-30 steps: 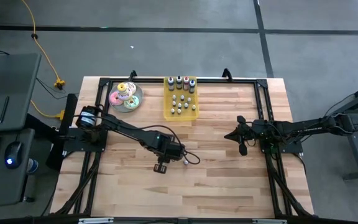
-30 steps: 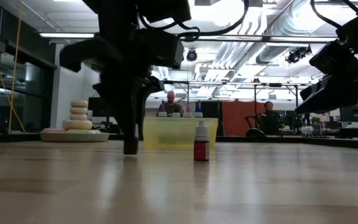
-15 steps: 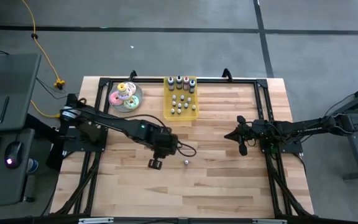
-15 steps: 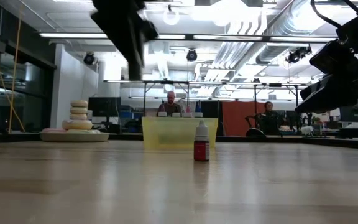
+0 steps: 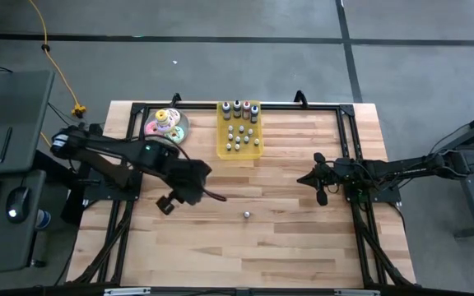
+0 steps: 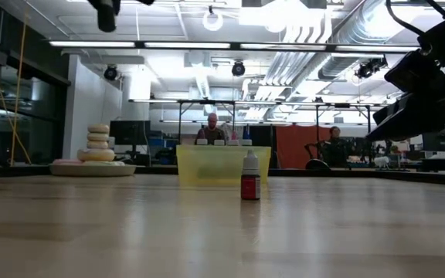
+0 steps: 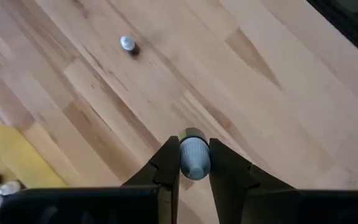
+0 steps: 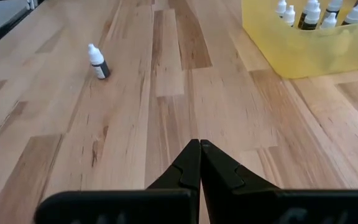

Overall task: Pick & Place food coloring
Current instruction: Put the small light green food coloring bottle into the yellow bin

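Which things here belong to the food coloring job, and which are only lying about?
Belong to the job:
- lone bottle, standing on the table
- small bottle, held in the left gripper
- bottles in the tray
- yellow tray

Only lying about:
- donuts on their plate
- right gripper, shut, waiting at the table's right side

Robotics lab, exposed ceiling ducts (image 6: pixel 377 31), workbenches, concrete floor (image 5: pixel 220 66)

No lettering can be read anywhere — not on bottles, tray or table.
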Available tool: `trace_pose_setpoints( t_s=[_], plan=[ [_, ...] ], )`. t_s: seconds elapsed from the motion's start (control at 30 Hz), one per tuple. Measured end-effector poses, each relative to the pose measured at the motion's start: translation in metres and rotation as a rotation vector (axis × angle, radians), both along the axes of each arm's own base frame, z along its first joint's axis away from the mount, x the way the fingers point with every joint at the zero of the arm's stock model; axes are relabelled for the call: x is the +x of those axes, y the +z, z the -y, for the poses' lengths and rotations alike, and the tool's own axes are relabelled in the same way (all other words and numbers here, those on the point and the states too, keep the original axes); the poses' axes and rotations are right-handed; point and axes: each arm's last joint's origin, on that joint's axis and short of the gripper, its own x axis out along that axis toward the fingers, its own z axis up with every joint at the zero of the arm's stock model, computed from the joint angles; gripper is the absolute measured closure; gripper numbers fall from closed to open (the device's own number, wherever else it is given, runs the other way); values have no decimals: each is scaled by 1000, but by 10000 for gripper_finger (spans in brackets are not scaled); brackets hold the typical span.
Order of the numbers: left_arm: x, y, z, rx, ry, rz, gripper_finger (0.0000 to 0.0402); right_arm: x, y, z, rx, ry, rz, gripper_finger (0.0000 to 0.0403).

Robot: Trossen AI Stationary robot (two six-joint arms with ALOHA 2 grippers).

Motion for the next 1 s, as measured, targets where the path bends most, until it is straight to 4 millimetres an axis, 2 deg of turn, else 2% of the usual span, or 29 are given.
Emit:
trace_pose_setpoints(
  t_s=[0.33,0.5,0.63,0.87,1.0],
  plan=[
    [-30,21,-7,12,-27,54,346,0,0,0,0,0,-1,402],
    [-39,32,-13,106,41,155,346,0,0,0,0,0,-3,402],
    [-33,40,-28,196,174,275,346,0,0,0,0,0,-2,402],
    [-5,44,-60,171,393,402,346,0,0,0,0,0,0,402],
    [14,41,-88,87,664,455,346,0,0,0,0,0,1,402]
  ],
)
